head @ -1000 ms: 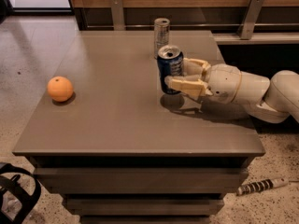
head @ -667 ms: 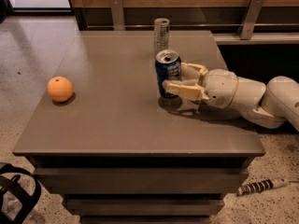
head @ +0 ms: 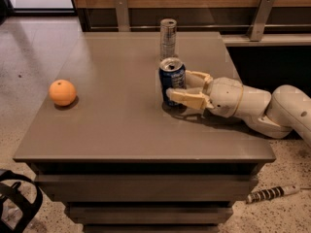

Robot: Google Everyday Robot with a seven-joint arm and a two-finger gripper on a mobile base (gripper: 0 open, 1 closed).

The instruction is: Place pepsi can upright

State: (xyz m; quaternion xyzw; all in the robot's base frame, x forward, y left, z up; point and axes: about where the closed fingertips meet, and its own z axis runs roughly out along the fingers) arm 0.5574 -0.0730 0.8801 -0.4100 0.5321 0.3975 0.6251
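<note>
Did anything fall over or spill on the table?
No, nothing stands out. The pepsi can stands upright in the gripper, which reaches in from the right. The silver can behind it is upright too, and nothing is spilled.

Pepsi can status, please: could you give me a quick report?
Gripper right of centre, shut on pepsi can. Can upright on table. Silver can close behind, orange far left.

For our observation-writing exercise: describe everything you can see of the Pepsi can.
The pepsi can is short, dark blue with white markings and a silver metal top. It stands upright on the grey table, just in front of a taller silver can. The gripper, reaching from the picture's right, clasps it, one finger across its lower front, the other at its right side.
</note>
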